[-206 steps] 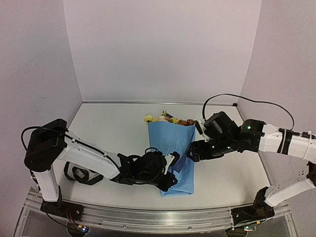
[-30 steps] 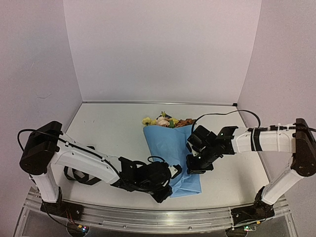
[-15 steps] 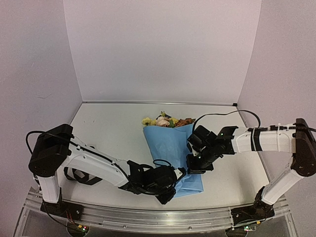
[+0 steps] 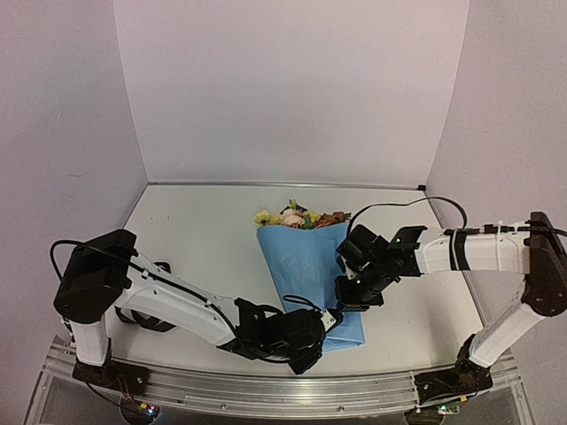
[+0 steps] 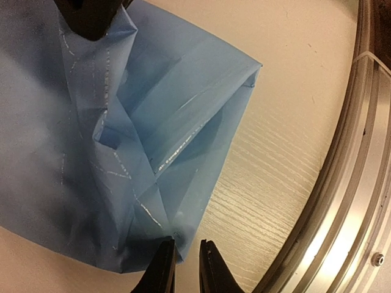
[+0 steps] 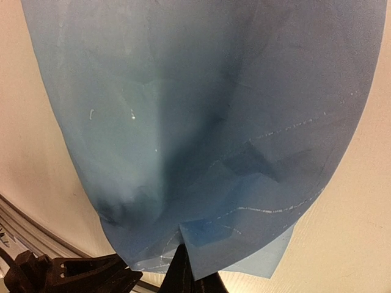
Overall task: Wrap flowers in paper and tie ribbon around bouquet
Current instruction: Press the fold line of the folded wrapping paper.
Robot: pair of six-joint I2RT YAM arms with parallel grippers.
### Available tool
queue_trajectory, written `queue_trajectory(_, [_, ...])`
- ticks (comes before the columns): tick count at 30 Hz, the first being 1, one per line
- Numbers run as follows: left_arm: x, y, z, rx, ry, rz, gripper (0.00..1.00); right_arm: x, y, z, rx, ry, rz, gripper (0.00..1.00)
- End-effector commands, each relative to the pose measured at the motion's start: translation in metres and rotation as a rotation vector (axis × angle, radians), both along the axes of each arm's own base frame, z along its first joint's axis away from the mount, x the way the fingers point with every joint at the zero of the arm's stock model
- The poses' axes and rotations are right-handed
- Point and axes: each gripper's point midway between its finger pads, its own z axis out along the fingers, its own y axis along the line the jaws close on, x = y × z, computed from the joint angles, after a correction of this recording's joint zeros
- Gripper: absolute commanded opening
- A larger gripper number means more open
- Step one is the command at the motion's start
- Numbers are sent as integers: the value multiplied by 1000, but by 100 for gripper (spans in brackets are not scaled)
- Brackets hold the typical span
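Observation:
The bouquet lies mid-table: the light-blue paper [image 4: 306, 261] rolled into a cone, the flowers [image 4: 299, 217] poking out of its far, wide end. My left gripper [image 4: 326, 326] is at the cone's near bottom corner. In the left wrist view its jaws [image 5: 185, 243] stand narrowly open, the paper [image 5: 153, 140] corner lying against the left finger [image 5: 162, 268]. My right gripper [image 4: 345, 299] sits at the cone's right edge. In the right wrist view it [image 6: 186, 244] is shut on the paper [image 6: 201, 122] edge. A black ribbon [image 4: 151, 322] loop partly shows under the left arm.
The metal rail [image 5: 360, 183] along the table's near edge runs close to the left gripper. White walls enclose the table on three sides. The right gripper's dark body [image 5: 91, 18] shows at the top of the left wrist view.
My left gripper slid right along the cone's near end to its bottom corner, and its jaws opened a little. The right gripper stayed on the paper edge.

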Motion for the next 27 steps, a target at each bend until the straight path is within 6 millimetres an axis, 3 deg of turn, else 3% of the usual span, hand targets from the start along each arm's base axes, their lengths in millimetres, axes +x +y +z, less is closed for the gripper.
queue_trajectory(1, [4, -18, 8, -56, -17, -4, 16, 3, 0, 0, -6, -6, -14, 0])
queue_trajectory(6, [-1, -14, -8, -40, 22, -14, 15, 4, 1, 2, -2, -9, -12, 0])
queue_trajectory(17, [-20, 8, -33, -16, 133, -26, 0, 11, -8, 19, 21, 6, 7, 0])
queue_trajectory(21, [-19, 10, -28, -27, 133, -18, 0, 10, -7, 19, 26, 29, 9, 0])
queue_trajectory(27, [-4, 17, 2, -77, 70, 58, 2, 5, -11, 3, -2, 77, -29, 0])
